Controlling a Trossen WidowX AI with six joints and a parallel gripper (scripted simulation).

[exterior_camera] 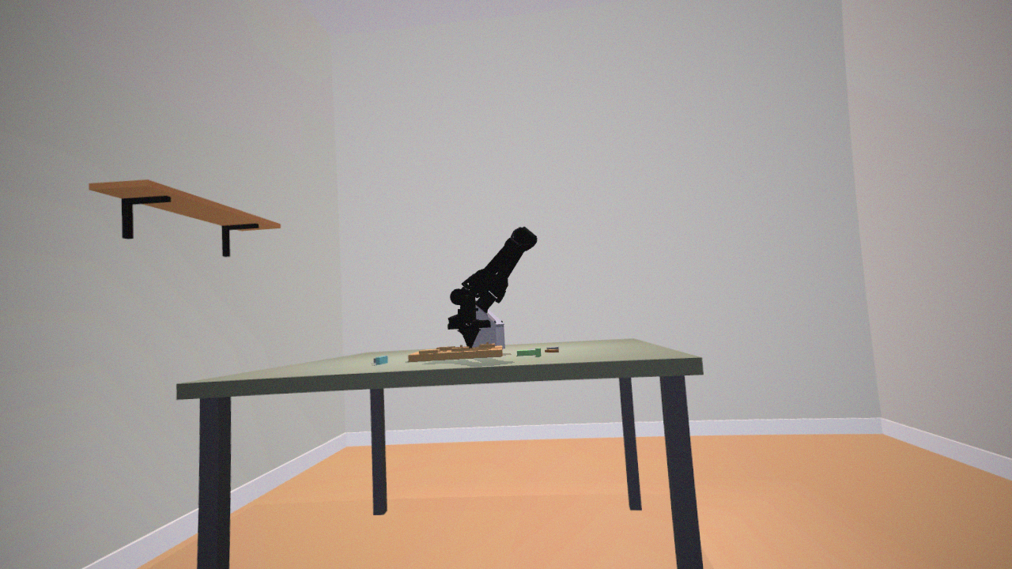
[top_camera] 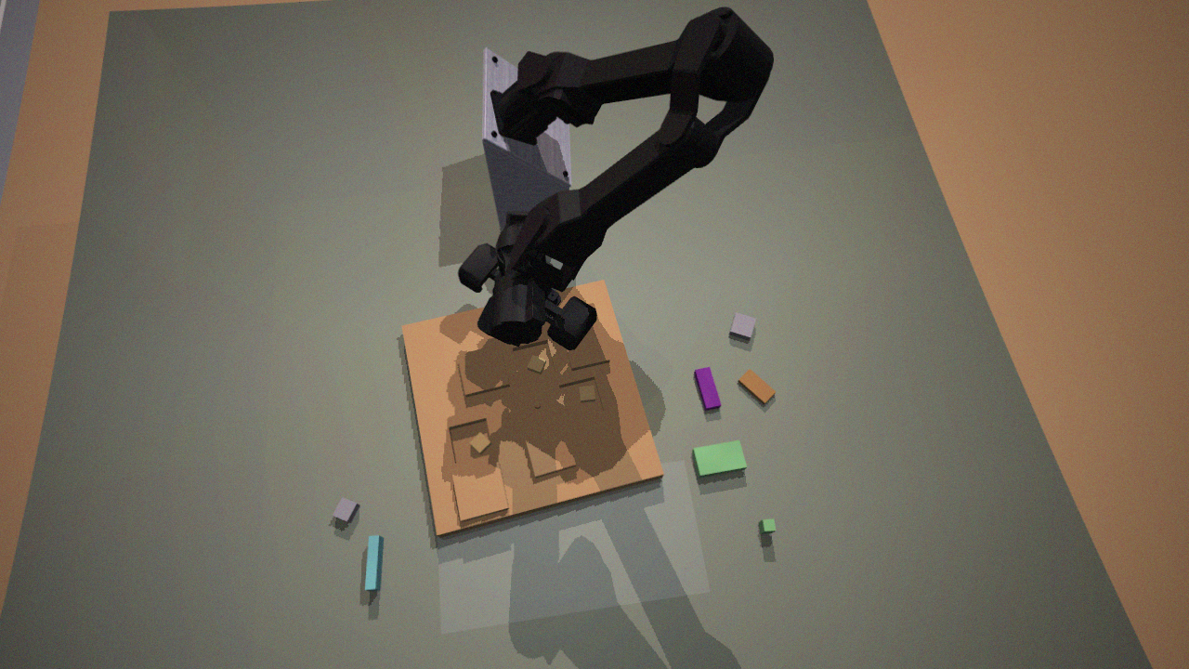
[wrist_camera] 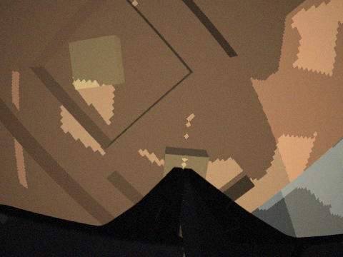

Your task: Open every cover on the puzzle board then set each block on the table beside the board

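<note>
The board (top_camera: 633, 455) (exterior_camera: 456, 355) lies under the arm, mostly in shadow. In the top view, pale tan blocks show at the upper middle (top_camera: 537, 364), the right (top_camera: 586, 392) and the left (top_camera: 479, 443). Board-coloured covers show at the lower left (top_camera: 480, 499), the lower middle (top_camera: 550, 460), the upper left (top_camera: 483, 375) and the upper right (top_camera: 588, 353). My gripper (exterior_camera: 470, 345) (wrist_camera: 183, 168) is shut and empty, its tips low over the board. In the wrist view, one block (wrist_camera: 196, 162) is partly hidden behind the tips; another block (wrist_camera: 94, 58) sits farther left. The arm hides the board's back edge.
Right of the board lie a purple block (top_camera: 706, 388), an orange block (top_camera: 756, 386), a grey cube (top_camera: 742, 325), a large green block (top_camera: 720, 458) and a small green cube (top_camera: 768, 525). At left lie another grey cube (top_camera: 346, 509) and a cyan bar (top_camera: 372, 563).
</note>
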